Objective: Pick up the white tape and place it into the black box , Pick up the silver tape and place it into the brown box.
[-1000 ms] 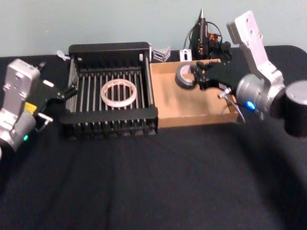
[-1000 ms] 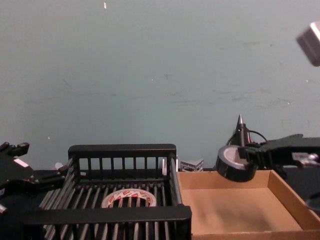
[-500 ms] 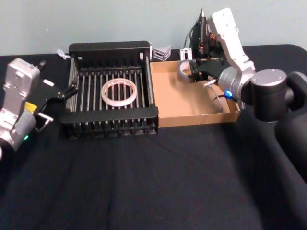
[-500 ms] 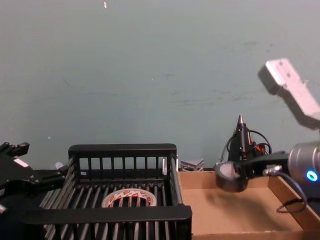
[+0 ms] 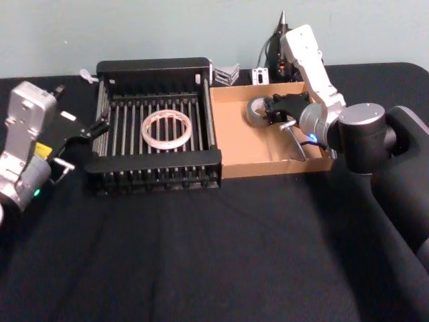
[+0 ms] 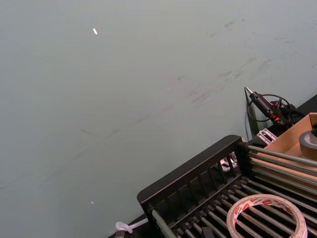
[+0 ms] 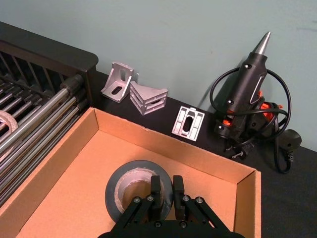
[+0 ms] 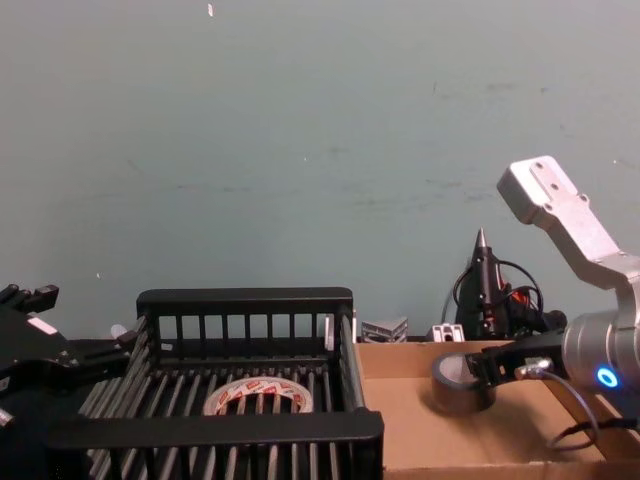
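Right pincer (image 7: 167, 197) clamped on small thick grey-silver duct tape roll with white core (image 7: 130, 191), one finger inside the core, the other on the outer wall; roll held low inside shallow tan cardboard box (image 5: 244, 144), toward its back wall, contact with box floor not discernible. Same roll seen in chest view (image 8: 460, 384) just above or on the box floor, right pincer (image 8: 490, 375) at its side. Flat wide whitish translucent tape roll with red print (image 5: 166, 129) lying flat on slatted bottom of black plastic crate (image 5: 154, 161), roughly centred, also seen through the bars in chest view (image 8: 258, 396) and in left wrist view (image 6: 267, 216). Crate and cardboard box side by side, touching, on black-clothed table (image 5: 201, 255). Left pincer (image 5: 94, 127) parked just left of the crate's left wall, fingers apart, holding nothing. Behind the boxes: black hot-glue gun with cable (image 7: 247, 99), grey metal brackets (image 7: 133, 91), small silver plate (image 7: 188, 121).
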